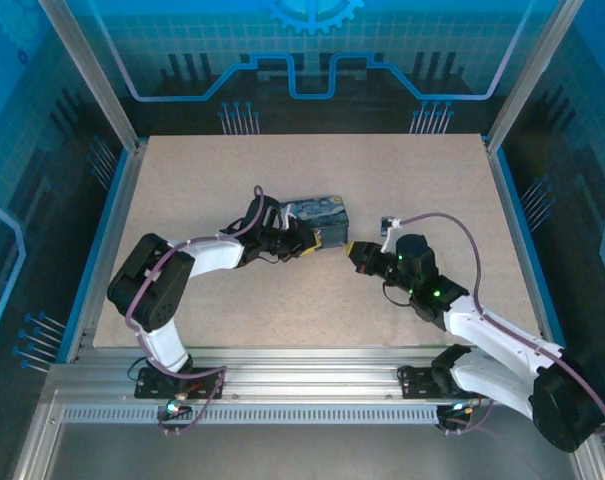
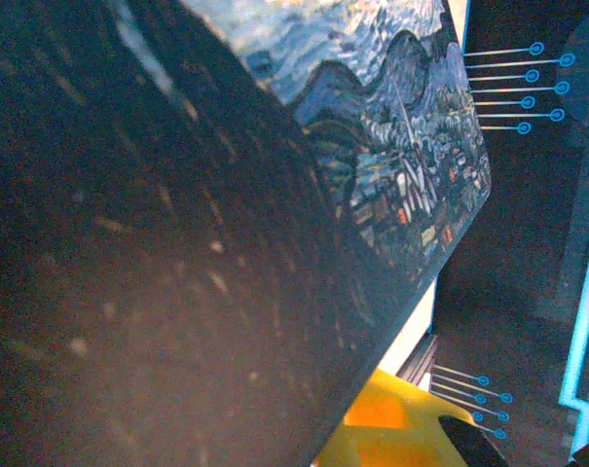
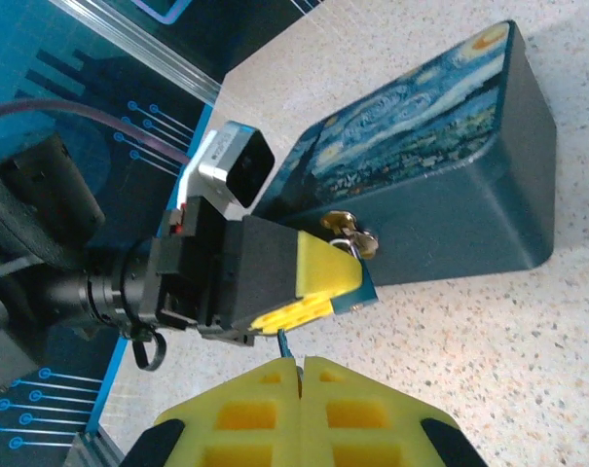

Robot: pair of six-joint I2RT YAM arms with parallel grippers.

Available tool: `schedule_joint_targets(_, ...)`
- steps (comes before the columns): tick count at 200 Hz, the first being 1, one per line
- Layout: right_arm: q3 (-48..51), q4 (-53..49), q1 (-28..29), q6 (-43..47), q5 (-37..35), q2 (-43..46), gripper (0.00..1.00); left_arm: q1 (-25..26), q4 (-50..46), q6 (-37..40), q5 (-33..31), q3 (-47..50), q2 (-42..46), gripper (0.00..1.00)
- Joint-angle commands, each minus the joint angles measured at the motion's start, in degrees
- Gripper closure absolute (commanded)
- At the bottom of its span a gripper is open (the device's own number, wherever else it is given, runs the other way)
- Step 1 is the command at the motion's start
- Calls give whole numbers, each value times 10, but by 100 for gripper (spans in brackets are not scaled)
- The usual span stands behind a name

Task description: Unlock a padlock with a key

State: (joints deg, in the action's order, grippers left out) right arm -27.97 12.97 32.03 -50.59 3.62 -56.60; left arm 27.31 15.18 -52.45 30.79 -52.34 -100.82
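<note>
A small blue padlock hangs by its silver shackle from the brass latch on the front of the night-sky tin box. My left gripper is shut on the padlock, which sits between its yellow fingers. Just below, my right gripper is shut on the key, a thin dark piece sticking out of its fingertips toward the left gripper, a short gap short of the padlock. From above, the left gripper and right gripper meet at the tin box.
The beige table lies open around the box. Aluminium posts and blue walls close it in. In the left wrist view the tin's painted side is pressed close, with a yellow finger at the bottom.
</note>
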Motion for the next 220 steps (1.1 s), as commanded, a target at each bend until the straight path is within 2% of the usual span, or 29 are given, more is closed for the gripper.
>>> schedule_joint_targets(1, -24, 14, -16, -21, 2, -8, 100, -5, 25, -7, 23, 3, -3, 100)
schedule_joint_targets(32, -10, 57, -50, -87, 21, -29, 100, -5, 28, -9, 26, 5, -2, 100)
schedule_joint_targets(55, 13, 81, -55, -108, 12, -43, 100, -6, 31, -11, 26, 5, -1, 100)
schedule_joint_targets(81, 71, 178, -53, -155, 7, -79, 100, -6, 36, -15, 26, 7, -1, 100)
schedule_joint_targets(103, 102, 251, -35, -179, -7, -115, 100, -6, 38, -16, 28, 8, -2, 100)
schedule_joint_targets(146, 116, 327, 22, -219, -58, -177, 100, -7, 46, -21, 29, 10, -1, 100)
schedule_joint_targets(196, 112, 474, 58, -283, -83, -300, 100, -7, 58, -29, 30, 11, -5, 100)
schedule_joint_targets(220, 105, 494, 74, -294, -100, -321, 100, -7, 63, -32, 31, 14, -8, 100)
